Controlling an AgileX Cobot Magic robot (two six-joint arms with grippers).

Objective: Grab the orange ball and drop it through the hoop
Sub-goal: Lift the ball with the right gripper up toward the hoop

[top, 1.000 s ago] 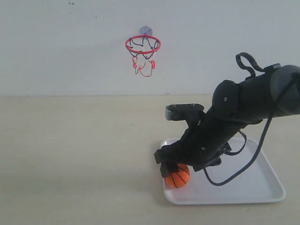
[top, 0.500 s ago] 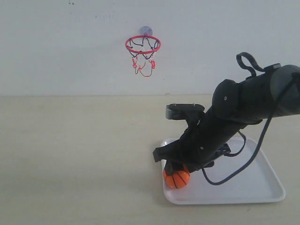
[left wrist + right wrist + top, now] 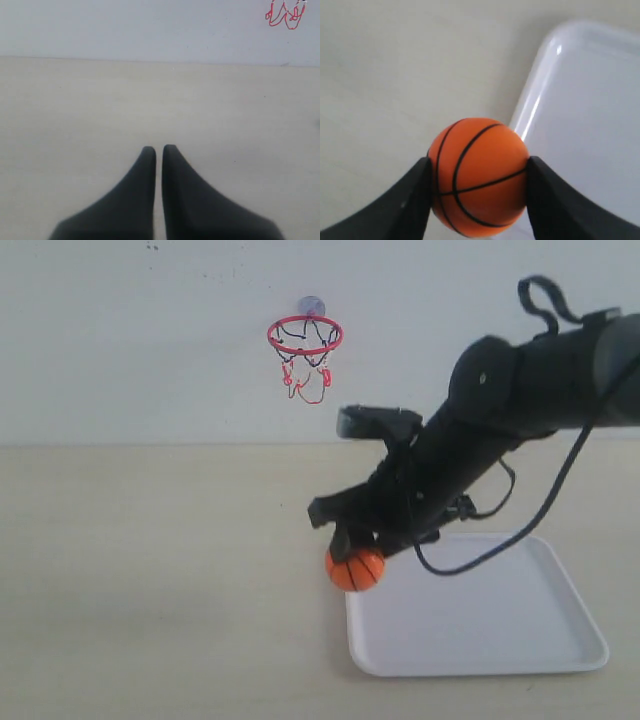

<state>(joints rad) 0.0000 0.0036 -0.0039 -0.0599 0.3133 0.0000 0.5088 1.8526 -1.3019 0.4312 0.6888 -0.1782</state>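
Observation:
The orange ball (image 3: 356, 570) with black seams hangs in the air, above the table just past the left edge of the white tray (image 3: 520, 640). My right gripper (image 3: 354, 558) is shut on it; in the right wrist view both fingers press the sides of the orange ball (image 3: 478, 176), with my right gripper (image 3: 478, 172) around it. The hoop (image 3: 305, 337), a red ring with string net, is fixed high on the back wall, up and left of the ball. Part of the hoop's net (image 3: 285, 14) shows in the left wrist view. My left gripper (image 3: 159, 149) is shut on nothing.
The white tray (image 3: 590, 115) lies on the beige table at the front right, holding nothing that I can see. A black cable (image 3: 520, 530) loops under the right arm. The left arm does not show in the exterior view.
The right arm has risen and moved left with the ball, lifting it off the tray's left corner into the air. The left gripper's earlier state is not shown.

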